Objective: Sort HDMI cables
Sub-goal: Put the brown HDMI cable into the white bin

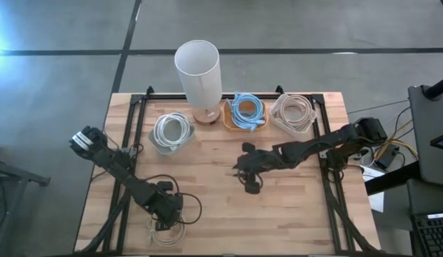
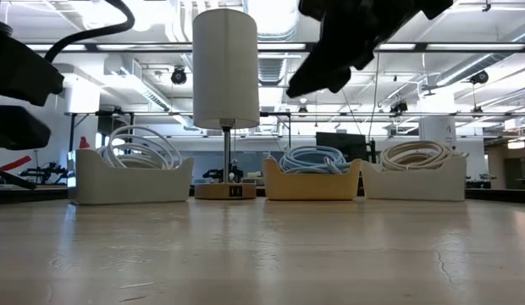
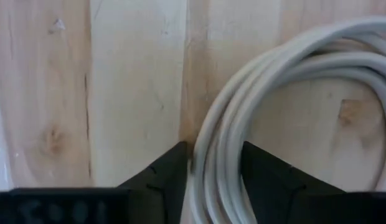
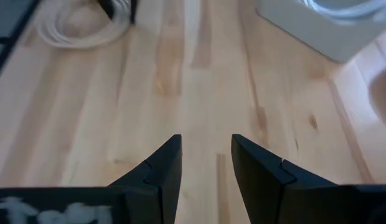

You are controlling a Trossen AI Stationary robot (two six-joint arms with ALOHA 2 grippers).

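Note:
A white HDMI cable coil (image 1: 164,232) lies flat on the table near its near edge, left of centre. My left gripper (image 1: 166,213) stands over the coil's far side and is closing on its strands (image 3: 215,168). My right gripper (image 1: 247,178) hangs open and empty above the middle of the table (image 4: 205,149), well off the surface in the low view (image 2: 343,47). At the far side, coiled white cables rest in a white bin (image 1: 171,132), light blue ones in a yellow bin (image 1: 246,113) and beige ones in a beige bin (image 1: 293,113). My left gripper is closing on a bundle of about three strands on one side of the white coil (image 3: 211,180) between its two fingers (image 3: 168,177). The fingers come from above, pointing down, and lie across the strands. The coil rests flat on the table (image 3: 131,93).
A lamp with a tall white shade (image 1: 198,75) stands between the white and yellow bins on a wooden base. Bare wood lies across the table's middle and near right (image 1: 279,221). Black arm wires loop beside my left arm (image 1: 189,207). Black frame rails run along both table sides.

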